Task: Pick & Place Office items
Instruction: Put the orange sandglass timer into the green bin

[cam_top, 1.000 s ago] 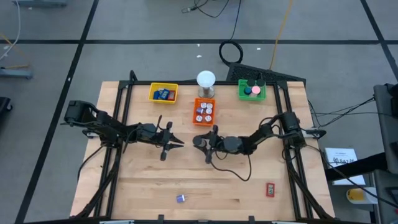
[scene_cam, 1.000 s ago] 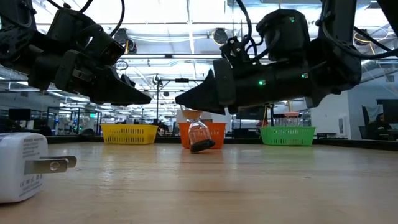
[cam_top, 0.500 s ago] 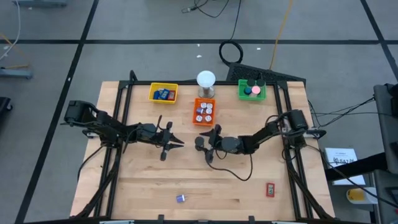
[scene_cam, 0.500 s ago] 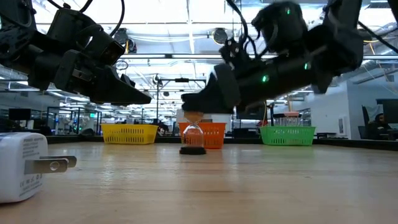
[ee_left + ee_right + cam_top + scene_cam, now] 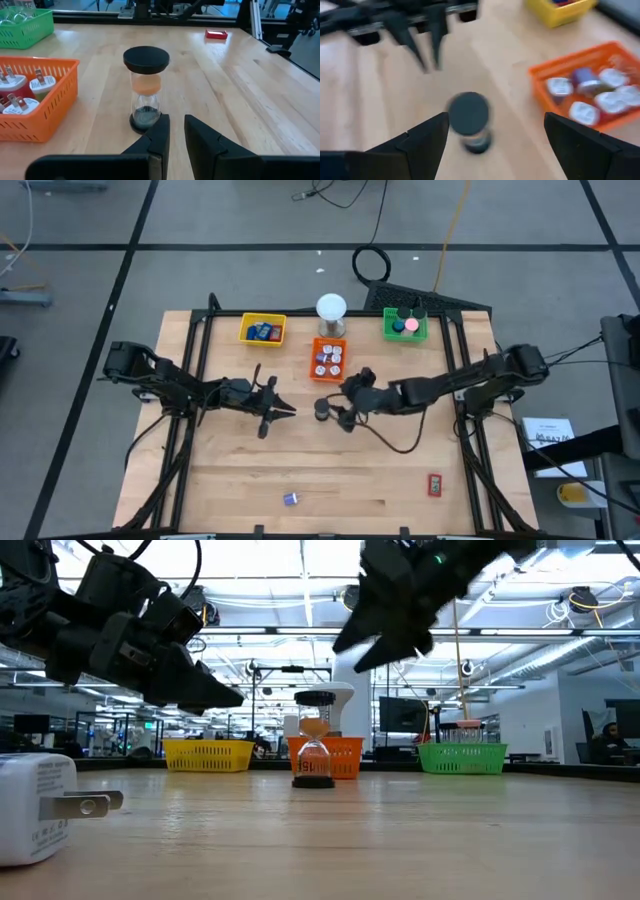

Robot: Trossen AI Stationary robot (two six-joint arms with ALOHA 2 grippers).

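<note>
Blurred hourglass (image 5: 470,121); tiny unidentifiable blue piece (image 5: 290,499)
</note>
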